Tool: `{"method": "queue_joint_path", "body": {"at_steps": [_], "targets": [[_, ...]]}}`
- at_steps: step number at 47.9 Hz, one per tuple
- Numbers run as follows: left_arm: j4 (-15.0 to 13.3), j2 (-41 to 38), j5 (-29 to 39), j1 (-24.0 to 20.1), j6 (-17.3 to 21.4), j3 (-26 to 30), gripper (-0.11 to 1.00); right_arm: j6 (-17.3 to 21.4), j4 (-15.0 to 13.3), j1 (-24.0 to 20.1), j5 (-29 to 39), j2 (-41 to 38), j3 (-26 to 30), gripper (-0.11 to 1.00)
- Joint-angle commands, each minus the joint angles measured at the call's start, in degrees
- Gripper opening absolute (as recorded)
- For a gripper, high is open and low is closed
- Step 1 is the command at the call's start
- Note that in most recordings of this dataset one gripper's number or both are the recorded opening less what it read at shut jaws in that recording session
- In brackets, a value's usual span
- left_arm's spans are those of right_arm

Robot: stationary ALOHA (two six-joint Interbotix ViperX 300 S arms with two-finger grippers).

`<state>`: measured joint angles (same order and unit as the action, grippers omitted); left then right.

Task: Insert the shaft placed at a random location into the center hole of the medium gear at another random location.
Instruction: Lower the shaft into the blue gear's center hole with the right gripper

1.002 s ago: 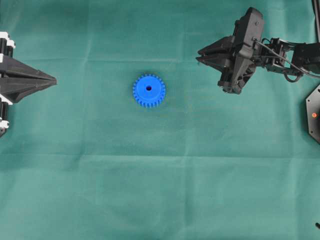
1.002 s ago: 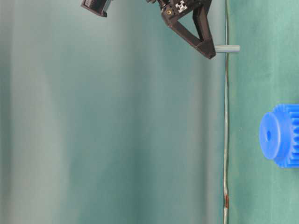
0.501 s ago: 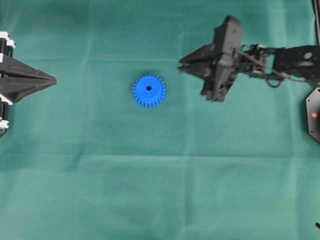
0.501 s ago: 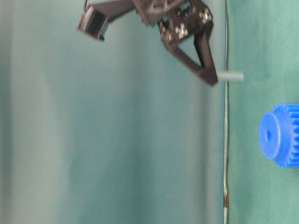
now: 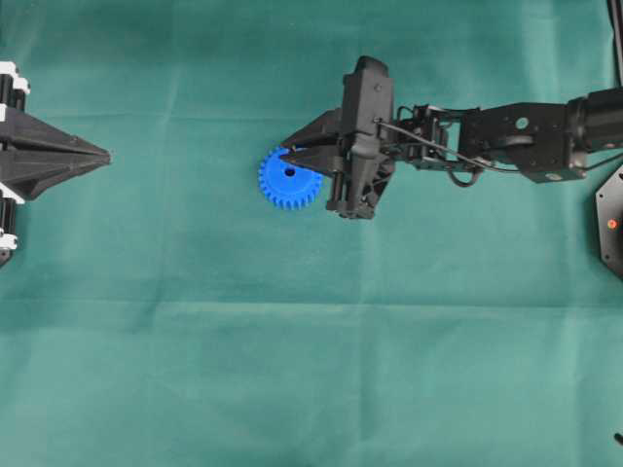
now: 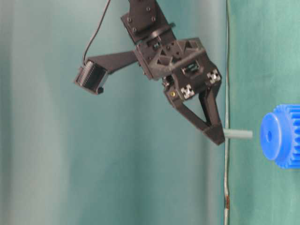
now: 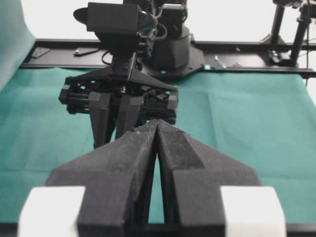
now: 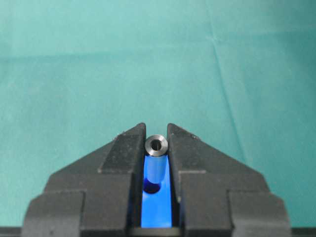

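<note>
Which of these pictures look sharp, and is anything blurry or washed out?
Overhead view: evenly lit, sharp, blue gear crisp. Table-level view: soft, hazy backdrop, shaft slightly blurred. Left wrist view: background blown out white. Right wrist view: right gripper near its tips sharp.

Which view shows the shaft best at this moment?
The table-level view: the shaft sticks out past the right gripper in profile, apart from the medium gear. The right wrist view shows it end-on, clamped between the fingers over the gear's blue. In the overhead and left wrist views the shaft cannot be seen.
</note>
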<state>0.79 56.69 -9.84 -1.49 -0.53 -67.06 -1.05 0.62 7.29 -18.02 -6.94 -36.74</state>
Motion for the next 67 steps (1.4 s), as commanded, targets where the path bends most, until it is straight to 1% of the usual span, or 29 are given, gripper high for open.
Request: {"method": "queue_joint_path", "body": {"at_steps": [1,19,34,52,56,67], "targets": [[0.1,-0.2,-0.3,-0.1,0.0,1.4,0.00,0.2,0.3,-0.3,-0.3,0.4,1.8,0.13],[0.1,-0.3,-0.3,-0.1,0.0,1.4,0.00,0.2,0.4,-0.2,-0.4,0.1,1.7,0.13],[0.1,-0.3,-0.3,-0.1,0.0,1.4,0.00,0.2,1.6,-0.2,-1.4,-3.3,1.8,0.13],[0.2,-0.2,-0.3,-0.1,0.0,1.4,0.00,0.2,1.6,-0.3,-1.8,-3.8,1.8,0.13],[0.2,-0.3,-0.3,-0.1,0.0,1.4,0.00,0.2,1.6,-0.2,-1.5,-3.3,1.9,0.13],[0.2,-0.2,-0.3,0.0,0.0,1.4,0.00,-0.4,1.3,-0.2,1.1,1.7,2.0,0.13]]}}
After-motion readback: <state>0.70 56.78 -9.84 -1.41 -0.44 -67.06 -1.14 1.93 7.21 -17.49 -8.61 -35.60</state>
